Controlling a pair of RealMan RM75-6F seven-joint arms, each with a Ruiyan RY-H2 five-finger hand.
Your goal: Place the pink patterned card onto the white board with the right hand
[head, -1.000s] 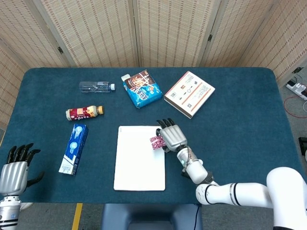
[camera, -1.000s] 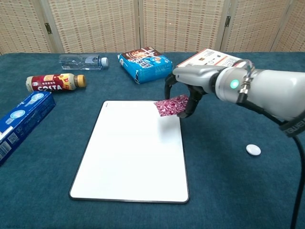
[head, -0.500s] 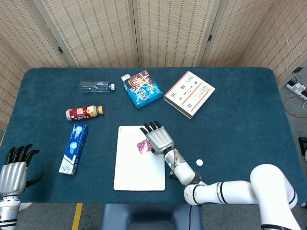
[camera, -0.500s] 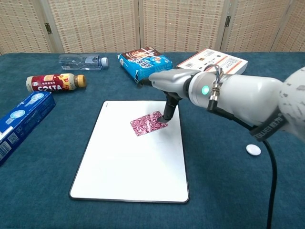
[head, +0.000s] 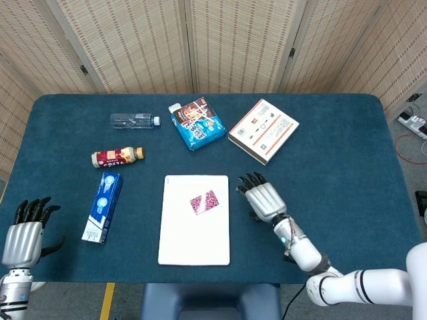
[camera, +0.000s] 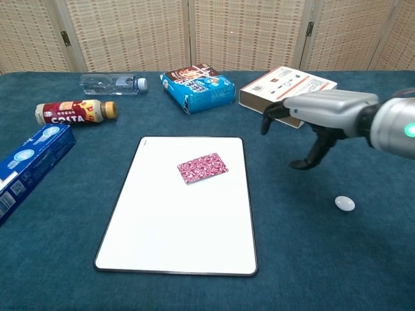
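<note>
The pink patterned card [head: 205, 202] [camera: 202, 168] lies flat on the upper part of the white board [head: 193, 240] [camera: 175, 246], touched by nothing. My right hand [head: 261, 197] [camera: 321, 118] hovers to the right of the board, off its edge, fingers apart and holding nothing. At the bottom left corner of the head view my left hand [head: 25, 231] stays low with its fingers spread and empty; the chest view does not show it.
Behind the board lie a clear water bottle [head: 134, 121], a brown drink bottle [head: 117, 156], a blue snack bag [head: 197, 125] and a white and orange box [head: 263, 130]. A blue toothpaste box [head: 103, 207] lies left of the board. A small white disc [camera: 345, 203] rests at the right.
My right hand set the card down on the board, let go of it and drew back to the right, off the board. The card stays flat. The left hand barely moved.
</note>
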